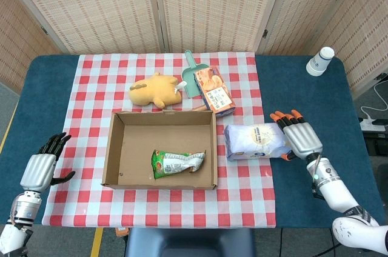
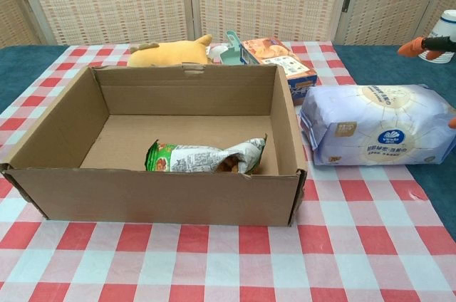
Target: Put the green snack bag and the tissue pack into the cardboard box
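Observation:
The green snack bag (image 1: 177,163) (image 2: 203,157) lies inside the open cardboard box (image 1: 118,148) (image 2: 64,120), near its front right corner. The pale blue tissue pack (image 1: 256,140) (image 2: 377,125) rests on the checked cloth just right of the box. My right hand (image 1: 297,134) is open with fingers spread at the pack's right end, beside it; whether it touches is unclear. Only its orange fingertips (image 2: 413,47) show in the chest view. My left hand (image 1: 42,165) is open and holds nothing, far left of the box.
Behind the box sit a yellow plush toy (image 1: 155,90), a green scoop (image 1: 193,75) and an orange snack carton (image 1: 213,88). A white cup (image 1: 320,60) stands at the back right. The table edge (image 1: 364,117) is close on the right.

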Controlling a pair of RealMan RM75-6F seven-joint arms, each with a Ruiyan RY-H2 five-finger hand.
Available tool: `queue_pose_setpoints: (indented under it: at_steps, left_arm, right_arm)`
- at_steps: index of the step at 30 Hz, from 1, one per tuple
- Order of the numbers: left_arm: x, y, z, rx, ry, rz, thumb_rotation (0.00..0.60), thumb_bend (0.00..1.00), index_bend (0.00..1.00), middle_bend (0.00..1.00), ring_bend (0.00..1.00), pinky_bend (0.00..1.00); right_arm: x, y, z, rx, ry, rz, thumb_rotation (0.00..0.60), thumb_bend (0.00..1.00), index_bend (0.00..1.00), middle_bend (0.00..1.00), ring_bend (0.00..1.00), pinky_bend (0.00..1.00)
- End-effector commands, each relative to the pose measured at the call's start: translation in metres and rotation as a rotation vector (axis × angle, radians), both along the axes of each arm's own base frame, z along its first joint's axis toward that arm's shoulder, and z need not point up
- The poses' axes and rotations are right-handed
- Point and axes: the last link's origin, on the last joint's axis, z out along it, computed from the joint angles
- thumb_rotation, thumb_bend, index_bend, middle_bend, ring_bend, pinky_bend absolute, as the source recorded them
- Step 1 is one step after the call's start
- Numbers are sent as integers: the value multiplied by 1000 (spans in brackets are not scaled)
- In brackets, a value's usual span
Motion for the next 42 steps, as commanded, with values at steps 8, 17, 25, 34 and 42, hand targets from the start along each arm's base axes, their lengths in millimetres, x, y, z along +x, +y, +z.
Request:
queue_pose_setpoints:
  at_steps: [8,17,25,34,42]
  left_arm:
    - [-1,1,-1,-2,4,4,600,187,88,6,0,218]
    - [-2,1,1,4,-1,6,600,187,88,6,0,218]
    - [-2,1,2,5,-2,8,600,187,88,6,0,218]
    - [-2,1,1,2,-2,8,600,187,88,6,0,219]
    - [-2,1,1,3,-1,8,600,187,88,6,0,221]
  right_arm:
    - [14,-15,-32,71,-49,39,600,0,26,22,0,60]
    - [19,-23,-43,95,-43,65,600,0,68,32,0,60]
    - [13,-29,-56,119,-46,43,600,0,118,64,0,64]
    - [11,-31,-57,85,-40,73,600,0,386,289,273,451]
    - [12,-31,-50,46,-54,91,600,0,541,381,381,568]
